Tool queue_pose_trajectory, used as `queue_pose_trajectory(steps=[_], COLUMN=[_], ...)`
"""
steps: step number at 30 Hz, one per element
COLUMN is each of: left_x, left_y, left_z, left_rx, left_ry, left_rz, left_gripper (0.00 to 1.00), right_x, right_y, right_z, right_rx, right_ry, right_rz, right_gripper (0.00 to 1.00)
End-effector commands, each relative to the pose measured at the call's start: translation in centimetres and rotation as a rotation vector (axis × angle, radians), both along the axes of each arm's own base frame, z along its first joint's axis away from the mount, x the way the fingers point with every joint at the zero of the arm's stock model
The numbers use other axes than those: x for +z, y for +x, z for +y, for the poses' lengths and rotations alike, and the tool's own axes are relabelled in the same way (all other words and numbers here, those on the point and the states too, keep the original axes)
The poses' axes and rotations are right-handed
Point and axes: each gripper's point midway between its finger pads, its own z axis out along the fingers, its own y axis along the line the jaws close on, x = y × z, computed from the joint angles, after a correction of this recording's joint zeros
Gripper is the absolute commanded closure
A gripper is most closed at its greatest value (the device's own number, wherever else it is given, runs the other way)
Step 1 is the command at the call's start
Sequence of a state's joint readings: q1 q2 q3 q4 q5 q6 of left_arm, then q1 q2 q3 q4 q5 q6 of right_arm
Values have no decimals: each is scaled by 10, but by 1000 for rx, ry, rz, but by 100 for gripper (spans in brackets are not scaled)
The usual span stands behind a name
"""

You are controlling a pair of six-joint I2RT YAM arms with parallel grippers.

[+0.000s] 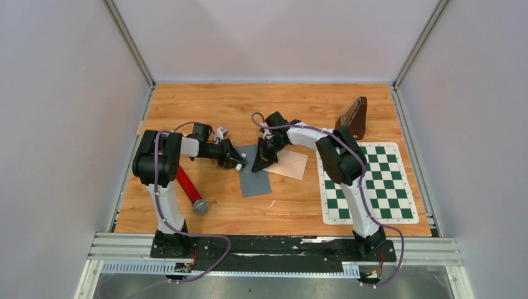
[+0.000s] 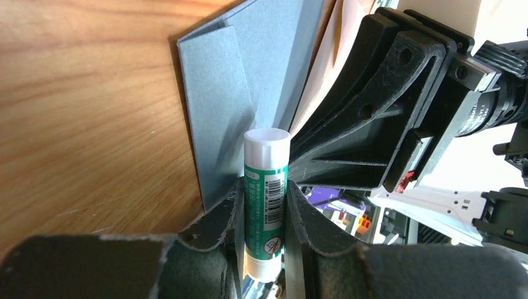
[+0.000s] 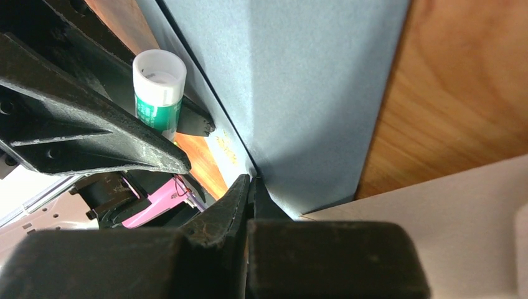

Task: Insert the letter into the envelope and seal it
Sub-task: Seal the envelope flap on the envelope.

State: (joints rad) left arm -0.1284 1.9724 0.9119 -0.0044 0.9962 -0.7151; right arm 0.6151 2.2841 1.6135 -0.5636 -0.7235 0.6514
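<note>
Envelope (image 1: 255, 180) on wood table (image 1: 205, 106), pale walls (image 1: 62, 124); left hand (image 2: 264, 194) clamps glue stick (image 2: 266, 156), right hand (image 3: 250, 187) pinches envelope edge.

— What lay on the table (image 1: 205, 106)?
— A grey envelope (image 1: 255, 180) in the middle, with a tan letter (image 1: 291, 165) just beside it toward the right edge.
— Anything else?
— A chess mat (image 1: 367, 187) along the right edge, a brown box (image 1: 353, 117) by the far right corner, and a red tube (image 1: 187, 185) near the left edge.
</note>
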Motion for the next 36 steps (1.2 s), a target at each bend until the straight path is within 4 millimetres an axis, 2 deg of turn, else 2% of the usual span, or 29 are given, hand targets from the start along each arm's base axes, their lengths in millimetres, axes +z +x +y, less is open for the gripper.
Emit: queue_pose_trajectory(steps=[1, 5, 10, 18, 29, 36], left_x=[-17, -19, -22, -26, -24, -21], left_y=[0, -2, -4, -3, -1, 0], left_z=[7, 8, 9, 9, 8, 8], left_rx=[-2, -8, -10, -12, -11, -17], left_ry=[68, 77, 86, 87, 81, 79], left_rz=[-5, -4, 8, 21, 23, 16], left_gripper=[100, 100, 100, 100, 100, 100], right_x=[31, 34, 54, 44, 5, -27], right_y=[9, 9, 10, 12, 13, 15], right_z=[16, 20, 21, 18, 16, 2], right_rx=[35, 56, 105, 105, 51, 3], right_ry=[85, 122, 185, 168, 88, -44], right_rz=[-96, -81, -124, -100, -29, -27], right_gripper=[100, 100, 100, 100, 100, 100])
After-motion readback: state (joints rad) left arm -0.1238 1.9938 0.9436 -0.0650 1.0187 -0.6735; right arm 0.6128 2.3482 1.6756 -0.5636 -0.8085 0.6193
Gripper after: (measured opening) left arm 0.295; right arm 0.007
